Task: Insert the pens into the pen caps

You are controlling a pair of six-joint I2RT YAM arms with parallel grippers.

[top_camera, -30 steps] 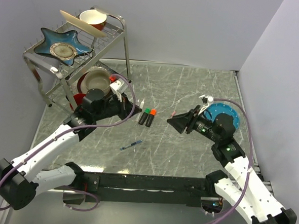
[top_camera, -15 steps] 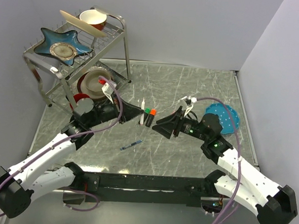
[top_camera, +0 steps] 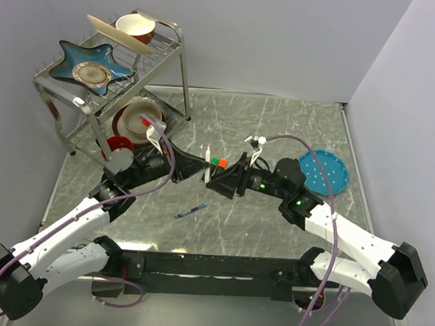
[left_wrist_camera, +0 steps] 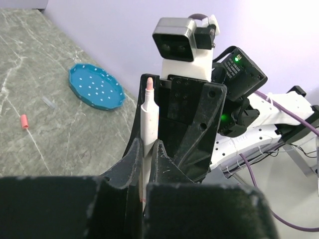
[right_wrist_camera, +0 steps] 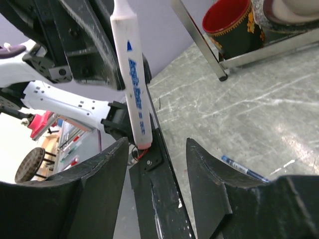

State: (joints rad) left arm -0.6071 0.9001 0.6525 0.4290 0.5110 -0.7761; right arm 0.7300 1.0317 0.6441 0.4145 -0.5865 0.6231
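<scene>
**White-pink pen clamped in left gripper, right jaws open facing it**

Near the middle of the table [top_camera: 279,122], the left gripper [top_camera: 200,160] is closed on the white-pink stick pen [top_camera: 207,161]. In the left wrist view the pen [left_wrist_camera: 148,112] sits pinched between the 2 fingers [left_wrist_camera: 130,162], with its pink tip sticking out beyond them.

The right gripper [top_camera: 221,181] faces it from 3 o'clock, with the 2 grippers nose to nose. Its jaws stand apart. In the right wrist view the white barrel with blue print [right_wrist_camera: 133,84] and a left finger line up with the gap between the right fingers [right_wrist_camera: 102,169]. Nothing shows held in that gap, and I cannot tell whether the right fingers touch the pen.

Just at 3 o'clock of the pen, a green cap [top_camera: 213,161] and an orange cap [top_camera: 222,163] lie side by side. The marker bodies behind them are hidden by the right gripper. The dark-blue ballpoint [top_camera: 191,211] lies alone at 7 o'clock of the pen, toward the near edge. The left wrist view shows a pink cap [left_wrist_camera: 23,121] lying on the table, well apart from the teal plate [left_wrist_camera: 95,87].

A dish rack [top_camera: 181,65] stands at 10 o'clock, with a red mug [top_camera: 117,146] at its foot
</scene>
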